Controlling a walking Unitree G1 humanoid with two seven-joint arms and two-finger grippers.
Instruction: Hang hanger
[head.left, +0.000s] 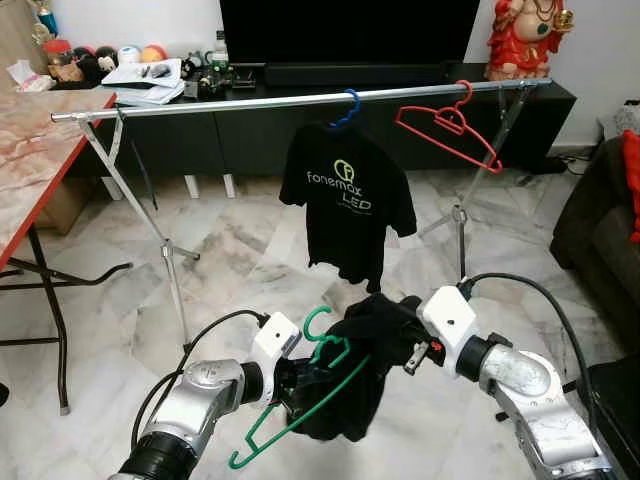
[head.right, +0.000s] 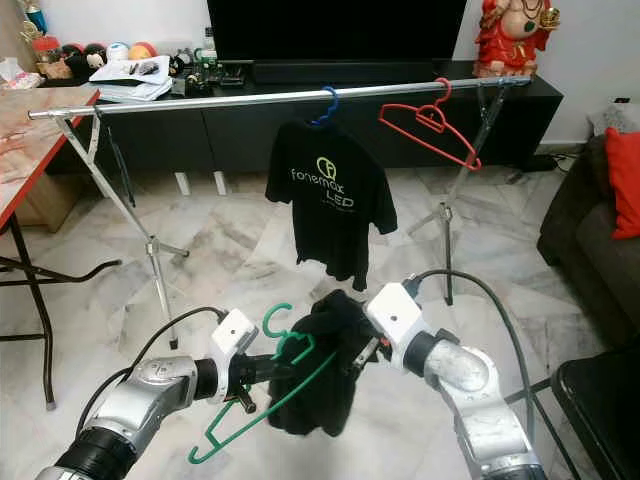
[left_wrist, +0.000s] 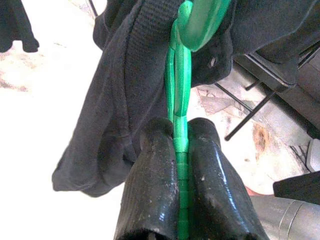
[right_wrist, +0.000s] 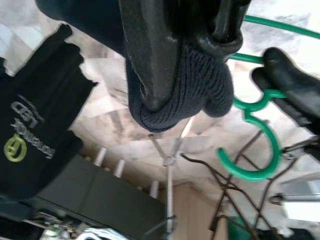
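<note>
Low in front, the left end effector pinches a green hanger tight — a black garment drapes over it. Opposite, the right end effector is clamped on that garment's fabric, below the rail holding a black T-shirt and red hanger.

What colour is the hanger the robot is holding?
Green: the thin green plastic hanger, clamped in the left pincer, shows best in the left wrist view.

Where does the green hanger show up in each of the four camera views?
Left eye: green hanger low centre, between both grippers.
Right eye: low centre-left.
Left wrist: pinched between the left gripper fingers.
Right wrist: hook beside the gripped dark garment.
Shared landmark: the printed black T-shirt.
</note>
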